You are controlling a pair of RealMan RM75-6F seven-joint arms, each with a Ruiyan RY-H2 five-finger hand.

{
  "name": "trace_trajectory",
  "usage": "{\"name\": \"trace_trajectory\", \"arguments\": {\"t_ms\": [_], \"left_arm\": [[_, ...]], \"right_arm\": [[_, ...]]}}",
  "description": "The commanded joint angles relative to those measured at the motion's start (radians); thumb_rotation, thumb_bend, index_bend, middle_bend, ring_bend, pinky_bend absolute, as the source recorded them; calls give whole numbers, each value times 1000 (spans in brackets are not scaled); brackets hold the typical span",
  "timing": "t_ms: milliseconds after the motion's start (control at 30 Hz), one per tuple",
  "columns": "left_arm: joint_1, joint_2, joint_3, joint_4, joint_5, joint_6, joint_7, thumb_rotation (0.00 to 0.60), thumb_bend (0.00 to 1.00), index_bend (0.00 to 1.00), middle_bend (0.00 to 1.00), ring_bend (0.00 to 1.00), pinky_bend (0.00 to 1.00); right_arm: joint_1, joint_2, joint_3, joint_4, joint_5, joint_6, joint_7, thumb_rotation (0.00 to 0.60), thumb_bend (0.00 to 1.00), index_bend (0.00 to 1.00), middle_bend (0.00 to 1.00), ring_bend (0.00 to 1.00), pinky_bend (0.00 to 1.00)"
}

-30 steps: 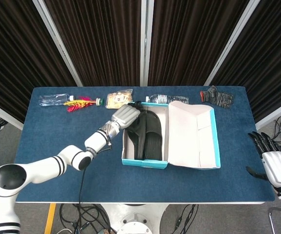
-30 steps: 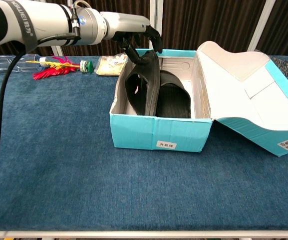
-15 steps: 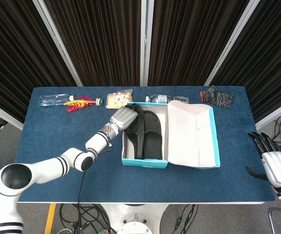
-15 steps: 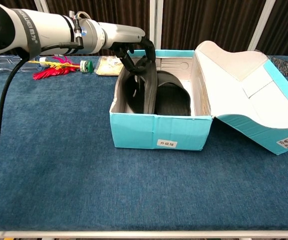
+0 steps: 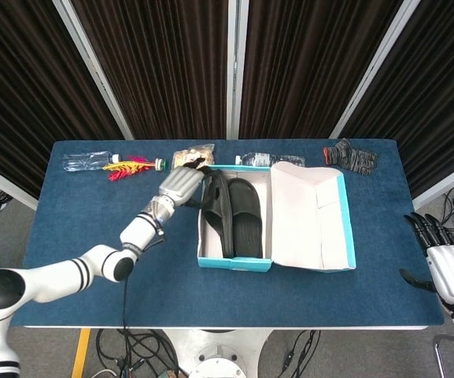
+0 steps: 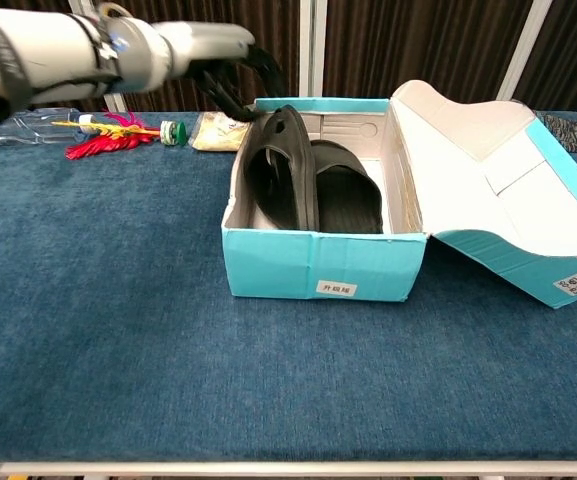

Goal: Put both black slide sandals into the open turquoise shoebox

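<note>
Sandals — matte black, in cardboard shoebox; left hand beside, fingers loose, empty.

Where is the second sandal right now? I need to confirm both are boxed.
In both views the tilted sandal stands on edge inside the turquoise shoebox, against its left wall, beside the flat sandal.

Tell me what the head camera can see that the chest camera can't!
Only the head view shows the right hand, open, off the table's right edge, plus the water bottle behind the turquoise shoebox. Only the chest view shows the white label on the shoebox's front. Both show the left hand by the box's far left corner, holding nothing, and two black sandals inside: the tilted sandal leaning on its edge, the flat sandal beside it.
</note>
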Motion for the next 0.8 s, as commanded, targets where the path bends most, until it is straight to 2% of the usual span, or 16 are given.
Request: {"name": "trace_trajectory", "arguments": {"t_ms": [33, 133, 233, 367, 533, 800], "left_arm": [[117, 85, -18, -85, 52, 120, -100, 497, 399, 245, 204, 33, 177], [211, 135, 2, -120, 80, 221, -136, 496, 398, 245, 204, 33, 177], [307, 179, 43, -139, 116, 322, -143, 506, 393, 245, 204, 33, 177], [434, 217, 98, -147, 159, 464, -138, 600, 325, 244, 204, 33, 177], [585, 247, 174, -148, 212, 633, -85, 600, 248, 237, 204, 33, 170], [776, 299, 254, -238, 291, 815, -50, 600, 236, 237, 204, 33, 168]], "right_arm": [[-5, 0, 0, 8, 4, 5, 11, 600, 92, 0, 63, 0, 176], [-10, -4, 1, 24, 15, 5, 30, 600, 93, 0, 62, 0, 176], [-11, -15, 4, 47, 23, 3, 60, 600, 93, 0, 61, 0, 176], [-10, -31, 5, 81, 42, -14, 94, 600, 92, 0, 51, 0, 175], [-14, -54, 5, 104, 54, -20, 106, 600, 93, 0, 21, 0, 113], [-48, -92, 2, 106, 57, 32, 77, 600, 93, 0, 18, 0, 102]]}}
